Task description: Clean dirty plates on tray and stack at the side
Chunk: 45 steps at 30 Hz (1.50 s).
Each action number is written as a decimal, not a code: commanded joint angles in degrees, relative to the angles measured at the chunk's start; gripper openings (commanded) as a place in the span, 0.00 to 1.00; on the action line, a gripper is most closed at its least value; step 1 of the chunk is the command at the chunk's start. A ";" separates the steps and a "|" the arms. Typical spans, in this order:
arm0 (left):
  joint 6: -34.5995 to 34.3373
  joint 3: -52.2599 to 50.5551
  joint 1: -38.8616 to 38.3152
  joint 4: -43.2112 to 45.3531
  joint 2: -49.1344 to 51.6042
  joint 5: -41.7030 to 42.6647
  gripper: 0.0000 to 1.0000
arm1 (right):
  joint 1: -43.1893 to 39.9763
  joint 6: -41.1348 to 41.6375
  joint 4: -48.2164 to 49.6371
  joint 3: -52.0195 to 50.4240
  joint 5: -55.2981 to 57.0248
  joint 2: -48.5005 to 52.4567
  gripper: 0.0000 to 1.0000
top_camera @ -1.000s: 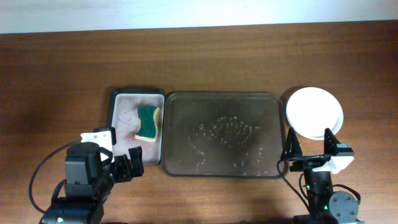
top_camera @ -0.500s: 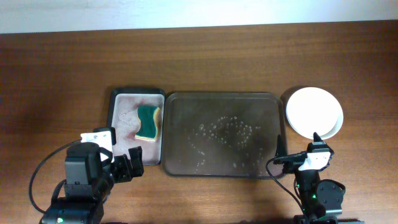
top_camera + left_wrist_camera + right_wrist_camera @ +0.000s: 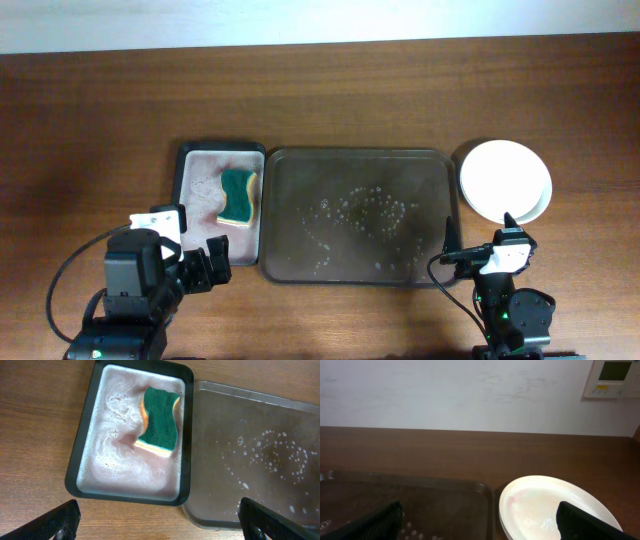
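The white plates (image 3: 505, 181) sit stacked on the bare wood tabletop (image 3: 590, 120) just right of the large dark tray (image 3: 355, 160); the top plate also shows in the right wrist view (image 3: 550, 507). The tray holds only water drops and foam; its wet surface shows in both wrist views (image 3: 250, 435) (image 3: 395, 495). My left gripper (image 3: 210, 268) is open and empty at the front left, near the small tray's front edge. My right gripper (image 3: 480, 240) is open and empty, just in front of the plates and the tray's right front corner.
A smaller black-rimmed tray (image 3: 186, 190) with pinkish soapy water holds a green and yellow sponge (image 3: 238, 196), left of the large tray; both show in the left wrist view (image 3: 80, 460) (image 3: 160, 422). A white wall (image 3: 470, 390) stands behind the table.
My right arm moved down between one second ago and half a second ago; since then nothing moved. The left arm stayed still.
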 commanded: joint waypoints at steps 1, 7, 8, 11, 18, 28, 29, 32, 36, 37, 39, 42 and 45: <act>1.11 -0.26 -0.15 0.09 -0.20 0.61 1.00 | -0.48 -0.33 -0.24 -0.28 -0.96 -0.48 0.99; 1.18 -4.33 -0.11 1.66 -8.50 -3.26 0.99 | -0.48 -0.33 -0.24 -0.28 -0.98 -0.48 0.99; 1.38 -6.27 -0.11 3.30 -10.67 -3.58 0.99 | -0.48 -0.33 -0.24 -0.28 -0.96 -0.48 0.99; 2.45 -16.90 -0.11 11.63 -21.75 -3.48 1.00 | -0.48 -0.33 -0.24 -0.28 -0.96 -0.48 0.99; 9.40 -39.06 -0.22 43.06 -38.84 -3.26 0.99 | -0.48 -0.33 -0.24 -0.28 -0.96 -0.48 0.99; 17.44 -45.11 -0.37 49.16 -38.84 -1.51 0.99 | -0.48 -0.33 -0.24 -0.28 -0.96 -0.48 0.99; 17.44 -45.11 -0.37 49.16 -38.84 -1.51 0.99 | -0.48 -0.33 -0.24 -0.28 -0.96 -0.48 0.99; 17.44 -45.11 -0.37 49.16 -38.84 -1.53 0.99 | -0.48 -0.33 -0.24 -0.28 -0.96 -0.48 0.99; 17.44 -45.11 -0.37 49.16 -38.82 -1.51 0.99 | -0.48 -0.33 -0.24 -0.28 -0.98 -0.48 0.99; 17.44 -45.11 -0.37 49.16 -38.82 -1.51 0.99 | -0.48 -0.33 -0.24 -0.28 -0.96 -0.48 0.99; 17.44 -45.11 -0.37 49.16 -38.82 -1.53 0.99 | -0.48 -0.33 -0.24 -0.28 -0.96 -0.48 0.99; 17.44 -45.11 -0.37 49.16 -38.82 -1.51 0.99 | -0.48 -0.33 -0.24 -0.28 -0.98 -0.48 0.99; 17.44 -45.11 -0.37 49.16 -38.82 -1.51 0.99 | -0.48 -0.33 -0.24 -0.28 -0.96 -0.48 0.99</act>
